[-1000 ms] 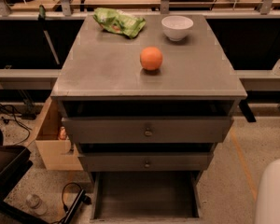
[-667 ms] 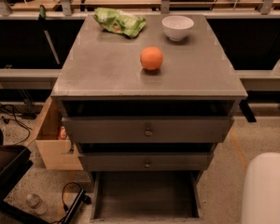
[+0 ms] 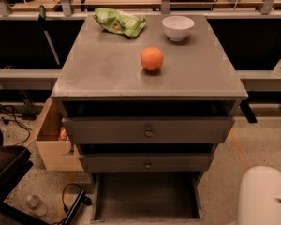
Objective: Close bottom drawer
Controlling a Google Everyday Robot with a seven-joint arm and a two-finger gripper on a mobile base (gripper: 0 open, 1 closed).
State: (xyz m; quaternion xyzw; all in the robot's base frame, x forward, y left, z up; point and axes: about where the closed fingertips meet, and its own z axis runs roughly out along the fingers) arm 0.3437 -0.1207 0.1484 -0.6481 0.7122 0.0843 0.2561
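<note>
The end effector (image 3: 266,196) is out of view, with only a white bulk of the arm at lower right; whether it is open or closed cannot be told. The bottom drawer (image 3: 145,198) lies pulled out just to its left. Best to press its front edge squarely at mid-width, pushing straight in.

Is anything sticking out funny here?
Yes. The grey-brown shallow bottom drawer is pulled far out, while both knobbed grey drawers above sit further in. The claw is out of view; only a white rounded robot part shows lower right.
</note>
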